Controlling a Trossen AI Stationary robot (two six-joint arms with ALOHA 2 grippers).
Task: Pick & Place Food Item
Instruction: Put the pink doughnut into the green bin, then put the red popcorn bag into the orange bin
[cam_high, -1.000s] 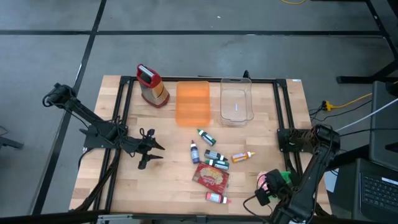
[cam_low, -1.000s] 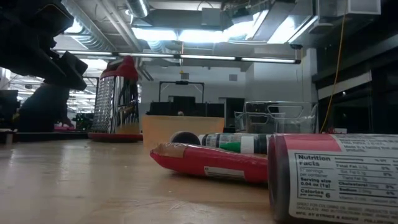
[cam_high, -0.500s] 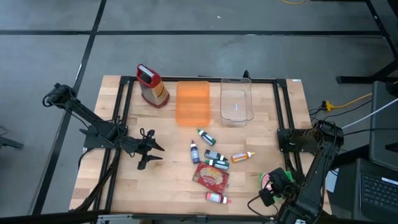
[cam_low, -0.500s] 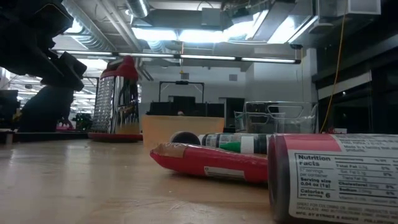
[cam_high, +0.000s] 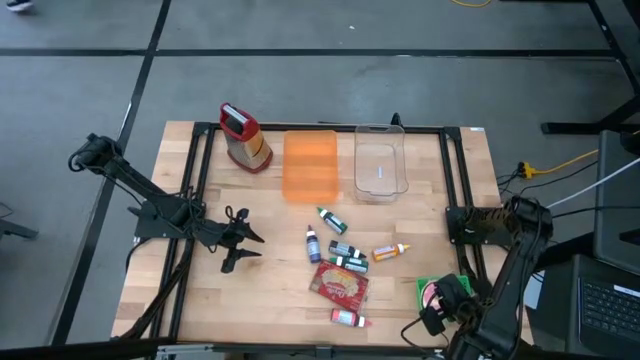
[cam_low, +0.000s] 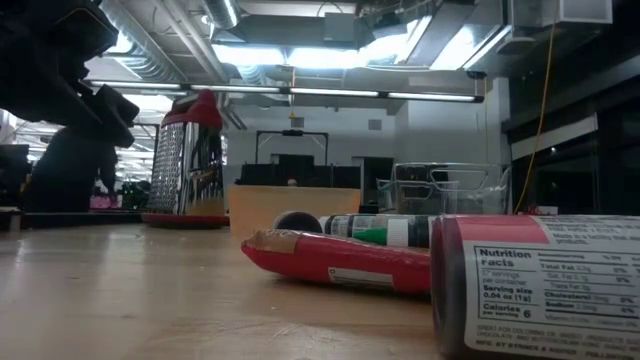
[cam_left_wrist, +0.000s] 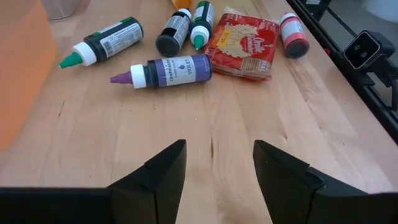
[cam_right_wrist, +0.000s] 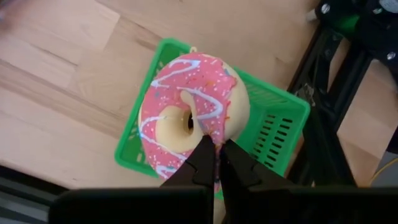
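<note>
A pink-iced donut (cam_right_wrist: 186, 112) with white stripes and sprinkles sits over a small green basket (cam_right_wrist: 273, 130) at the table's near right corner, beside the black frame rail. My right gripper (cam_right_wrist: 217, 152) is shut on the donut and points steeply down; the high view shows it there too (cam_high: 440, 305). Whether the donut touches the basket I cannot tell. My left gripper (cam_left_wrist: 217, 168) waits open at the table's left side (cam_high: 242, 250), with bare wood between its fingers. My right gripper pinches the donut's ring (cam_right_wrist: 214, 134) between its two fingers, on the stretch between the hole and the outer edge. The fingers come from above, pointing down. The donut lies roughly flat, icing up, over the green basket.
Several food-colouring bottles (cam_high: 345, 255) and a red packet (cam_high: 340, 285) lie mid-table. An orange bin (cam_high: 310, 165), a clear container (cam_high: 380, 165) and a red-topped grater (cam_high: 243, 135) stand along the far edge. Black frame rails (cam_high: 455, 200) run along the table's sides.
My right gripper has shifted slightly toward the table's near right corner with the donut still in its shut fingers; more of the green basket now shows beside the donut in the high view.
</note>
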